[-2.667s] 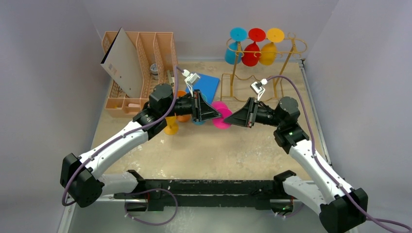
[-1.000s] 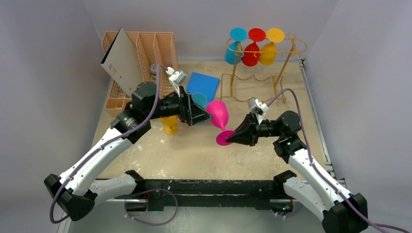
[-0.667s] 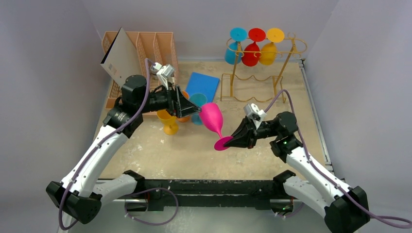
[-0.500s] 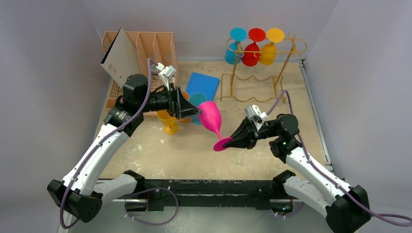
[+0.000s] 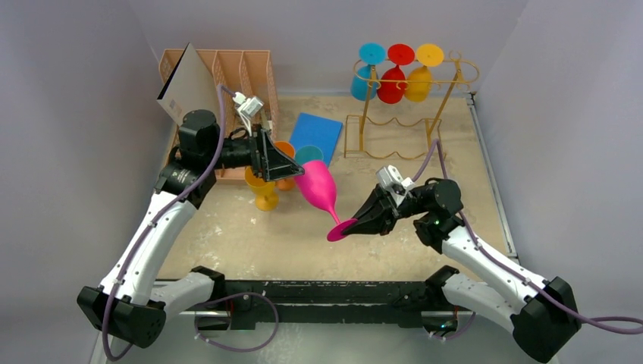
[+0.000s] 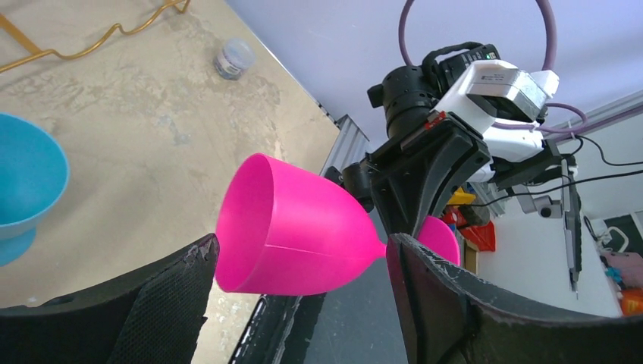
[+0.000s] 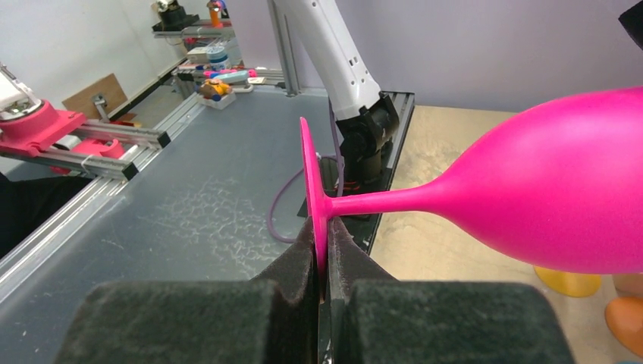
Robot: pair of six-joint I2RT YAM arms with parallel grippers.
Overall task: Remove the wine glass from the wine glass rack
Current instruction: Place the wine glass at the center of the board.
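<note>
3 lilac walls [image 5: 318,23] enclose a beige surface [image 5: 250,235]. Right jaws clamp the pink wine glass [image 5: 317,189] by its foot; left jaws gape. Board [image 5: 189,95] print is unreadable.

Beige table [image 5: 250,235]: peach file organizer [image 5: 235,76] at the far left corner, gold wire rack [image 5: 365,114] toward the far right, blue sheet [image 5: 317,130] between them. A yellow glass [image 5: 265,193] stands left of centre.
</note>
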